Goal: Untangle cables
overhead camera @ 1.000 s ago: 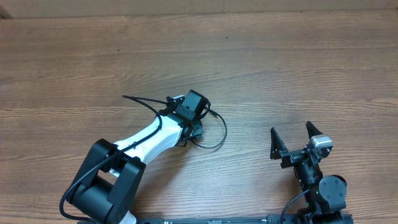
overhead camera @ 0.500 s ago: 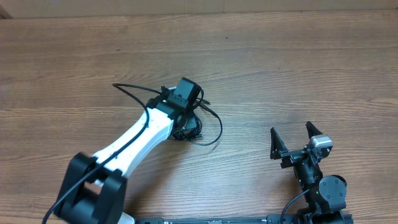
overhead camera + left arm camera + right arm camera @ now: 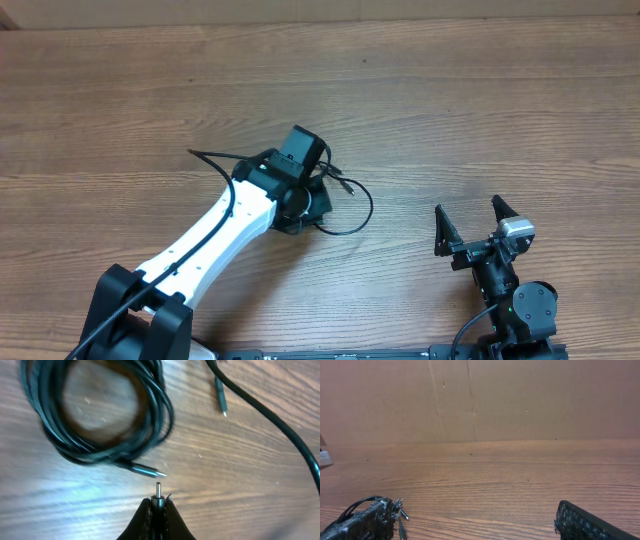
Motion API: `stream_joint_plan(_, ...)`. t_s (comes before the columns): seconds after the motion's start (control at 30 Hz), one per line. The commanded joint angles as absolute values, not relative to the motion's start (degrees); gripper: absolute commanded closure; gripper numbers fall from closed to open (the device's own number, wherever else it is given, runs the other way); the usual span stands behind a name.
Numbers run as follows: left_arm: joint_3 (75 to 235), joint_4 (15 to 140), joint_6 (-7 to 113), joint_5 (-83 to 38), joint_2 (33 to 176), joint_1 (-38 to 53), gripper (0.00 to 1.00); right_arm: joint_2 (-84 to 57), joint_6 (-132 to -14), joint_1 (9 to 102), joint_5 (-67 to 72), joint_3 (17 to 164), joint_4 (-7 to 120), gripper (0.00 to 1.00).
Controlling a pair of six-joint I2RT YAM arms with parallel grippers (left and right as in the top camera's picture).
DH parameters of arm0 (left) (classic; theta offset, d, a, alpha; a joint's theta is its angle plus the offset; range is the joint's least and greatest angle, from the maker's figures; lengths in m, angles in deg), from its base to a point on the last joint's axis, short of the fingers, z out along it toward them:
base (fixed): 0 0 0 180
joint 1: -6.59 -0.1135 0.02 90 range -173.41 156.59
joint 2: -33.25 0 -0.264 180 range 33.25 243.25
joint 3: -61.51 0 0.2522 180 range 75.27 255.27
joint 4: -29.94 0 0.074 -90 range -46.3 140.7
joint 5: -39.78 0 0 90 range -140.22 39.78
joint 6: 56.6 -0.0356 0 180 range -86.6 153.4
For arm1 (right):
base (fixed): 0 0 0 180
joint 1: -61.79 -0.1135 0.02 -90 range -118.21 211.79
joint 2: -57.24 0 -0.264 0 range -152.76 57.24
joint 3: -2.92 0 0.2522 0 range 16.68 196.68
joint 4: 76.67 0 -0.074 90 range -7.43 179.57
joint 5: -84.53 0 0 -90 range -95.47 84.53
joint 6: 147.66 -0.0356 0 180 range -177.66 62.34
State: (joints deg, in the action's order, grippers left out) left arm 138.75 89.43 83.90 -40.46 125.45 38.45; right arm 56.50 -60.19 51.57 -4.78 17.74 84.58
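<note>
The left gripper (image 3: pixel 157 503) is clenching its two dark fingers tight on the metal tip of one of the cables (image 3: pixel 159 407). That small silvery pin is poking out just past the fingertips.

Just ahead of the left gripper, several turns of thin, glossy black cord are lying bunched in one round coil (image 3: pixel 90 453) on the wooden table (image 3: pixel 225 475). The turns are overlapping so closely that I cannot tell how many cords are making it up. A slim plug (image 3: pixel 145 469) with a bright metal end is sticking out of the coil's edge nearest the left gripper. It is lying just beyond the pinched tip without touching it.

Farther from the left gripper, beyond the coil's side, a single black strand (image 3: pixel 270 416) is running in a long slant across the wood. Another small plug (image 3: pixel 220 397) is lying loose beside it.

In the overhead view, one open loop (image 3: pixel 370 208) is curving out to the right of the left gripper. A thin tail (image 3: pixel 212 158) is trailing off to the left gripper's left, passing the white left arm (image 3: pixel 220 235).

The right gripper (image 3: pixel 468 208) is holding its jaws spread wide with nothing between them. It is well apart from the left gripper, off to that gripper's right.
</note>
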Motion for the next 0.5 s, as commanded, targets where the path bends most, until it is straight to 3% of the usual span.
stream_joint_plan(0.0, 139.12, 89.52, 90.16, -38.67, 124.84, 40.94, 0.96, 57.07, -59.29, 51.25, -4.47, 17.13, 84.88, 0.00)
stream_joint_plan(0.47, 139.08, 88.67, 102.46, -52.97, 124.86, 48.87, 0.90, 57.07, -59.29, 51.25, -4.47, 17.13, 84.88, 0.00)
